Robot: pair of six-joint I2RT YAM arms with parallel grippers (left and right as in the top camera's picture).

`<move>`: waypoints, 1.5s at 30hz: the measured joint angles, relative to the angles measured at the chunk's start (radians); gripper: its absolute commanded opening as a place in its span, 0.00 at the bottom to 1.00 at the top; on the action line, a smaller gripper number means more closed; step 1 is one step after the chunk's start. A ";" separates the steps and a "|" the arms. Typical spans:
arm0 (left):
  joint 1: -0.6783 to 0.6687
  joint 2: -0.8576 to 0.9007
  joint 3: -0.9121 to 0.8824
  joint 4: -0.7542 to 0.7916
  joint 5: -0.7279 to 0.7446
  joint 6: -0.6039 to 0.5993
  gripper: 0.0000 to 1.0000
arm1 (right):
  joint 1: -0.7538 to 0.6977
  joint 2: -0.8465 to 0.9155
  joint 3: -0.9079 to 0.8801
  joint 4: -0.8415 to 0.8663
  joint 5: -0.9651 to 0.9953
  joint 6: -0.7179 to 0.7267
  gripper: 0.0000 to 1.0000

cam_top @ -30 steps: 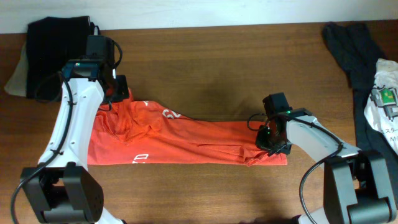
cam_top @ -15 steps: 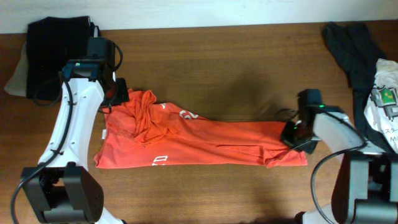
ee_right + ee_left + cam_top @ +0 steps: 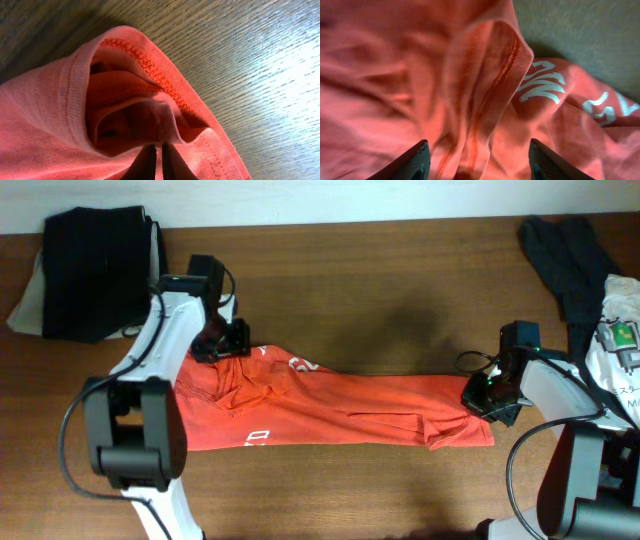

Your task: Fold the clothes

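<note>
The left gripper is hanging open over the T-shirt. The right gripper is pinching its hem

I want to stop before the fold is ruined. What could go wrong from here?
1. The left gripper is open above a bunched ridge of the red-orange T-shirt; with that end free, a pull by the right gripper might drag the shirt instead of flattening it.
2. The right gripper pinches only a small tuck of cloth inside the hem, so the cloth could slip out.
3. Wrinkles near the lettering may get folded in.
</note>
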 measured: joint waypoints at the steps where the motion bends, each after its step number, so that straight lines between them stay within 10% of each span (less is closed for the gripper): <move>1: -0.002 0.016 0.000 0.001 0.008 0.005 0.62 | 0.000 0.000 0.000 0.000 0.000 0.000 0.10; 4: -0.003 0.029 0.000 0.023 0.018 0.015 0.58 | 0.000 0.000 0.000 0.000 -0.003 0.000 0.10; 9: -0.003 0.052 0.000 0.035 0.005 0.029 0.17 | 0.000 0.001 0.000 -0.007 -0.003 -0.003 0.11; 13: -0.003 0.066 0.000 0.034 -0.002 0.031 0.09 | 0.000 0.001 0.000 -0.008 -0.003 -0.003 0.10; 28: -0.003 0.067 0.000 0.009 -0.047 0.031 0.15 | 0.000 0.001 0.000 -0.007 -0.003 -0.003 0.10; 30: -0.003 0.067 0.000 0.006 -0.054 0.031 0.00 | 0.000 0.001 0.000 -0.007 -0.003 -0.004 0.10; 38: -0.003 0.066 0.020 -0.056 -0.093 0.037 0.00 | 0.000 0.001 0.000 -0.007 -0.003 -0.007 0.10; 45: -0.003 0.037 0.044 -0.109 -0.107 0.037 0.11 | 0.000 0.001 0.000 -0.007 -0.003 -0.011 0.10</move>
